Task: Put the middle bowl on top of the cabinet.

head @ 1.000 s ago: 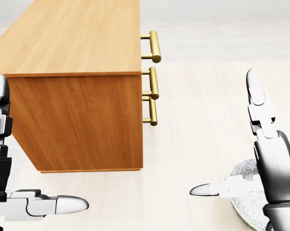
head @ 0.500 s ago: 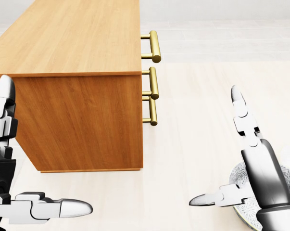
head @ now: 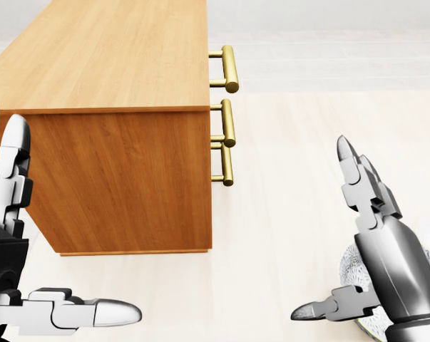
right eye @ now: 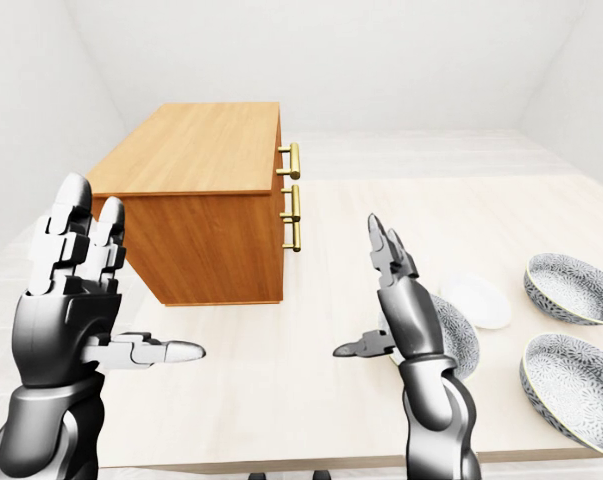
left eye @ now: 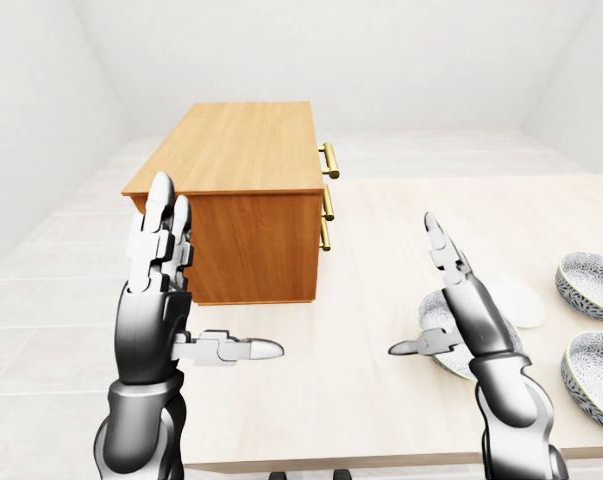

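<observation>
1. The wooden cabinet [left eye: 251,150] stands on the pale table [left eye: 381,270], with its brass handles [left eye: 327,190] on its right face.
2. In the left-eye view the left hand [left eye: 156,320] is raised just below the cabinet, fingers spread upright, thumb pointing right, gripping nothing.
3. The right hand [left eye: 476,320], right of the cabinet, is likewise spread.
4. A patterned bowl [right eye: 461,340] lies on the table right of the cabinet, partly hidden by the right hand. A white dish [left eye: 521,300] and two more bowls [left eye: 591,283] [left eye: 596,365] lie farther right.
</observation>
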Motion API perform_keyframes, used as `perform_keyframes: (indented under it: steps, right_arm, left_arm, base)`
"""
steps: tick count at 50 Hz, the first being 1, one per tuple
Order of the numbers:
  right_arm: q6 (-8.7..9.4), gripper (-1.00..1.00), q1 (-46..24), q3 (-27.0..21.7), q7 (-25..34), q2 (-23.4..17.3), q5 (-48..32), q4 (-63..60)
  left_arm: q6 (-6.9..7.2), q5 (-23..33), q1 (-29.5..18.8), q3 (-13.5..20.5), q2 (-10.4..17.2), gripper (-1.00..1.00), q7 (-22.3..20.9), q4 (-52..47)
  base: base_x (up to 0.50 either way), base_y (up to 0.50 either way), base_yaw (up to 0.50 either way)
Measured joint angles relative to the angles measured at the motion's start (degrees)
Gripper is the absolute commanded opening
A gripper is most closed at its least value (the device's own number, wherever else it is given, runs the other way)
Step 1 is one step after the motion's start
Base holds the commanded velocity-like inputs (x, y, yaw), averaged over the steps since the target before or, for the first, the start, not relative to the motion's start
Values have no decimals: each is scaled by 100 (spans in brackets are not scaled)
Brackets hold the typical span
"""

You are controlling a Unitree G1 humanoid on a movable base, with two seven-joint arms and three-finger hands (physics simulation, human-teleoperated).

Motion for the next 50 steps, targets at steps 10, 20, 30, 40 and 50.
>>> perform_keyframes:
  steps: [10,20,30,40,50]
  right_arm:
    - [102,100,163,-232,417,23,-595,-689]
    - [-39,100,339,-558,767,131,-1033,-1175]
    - [-285,100,390,-663,933,230,-1684,-1325]
    - [-480,100,398,-736,1052,274,-2248,-1435]
    - [-678,100,444,-798,1114,315,-2788,-1478]
  left_arm:
    - [0,18,19,-24,-6,100,-12,-1]
    - [0,56,53,-49,-9,100,-7,14]
    - [0,85,76,-75,-10,100,0,34]
    - [0,100,87,-89,-4,100,-6,62]
    - [0,135,94,-122,6,100,-24,88]
  base:
    - [0,0,0]
    - [0,0,0]
    - [0,0,0]
    - [0,0,0]
    - [0,0,0]
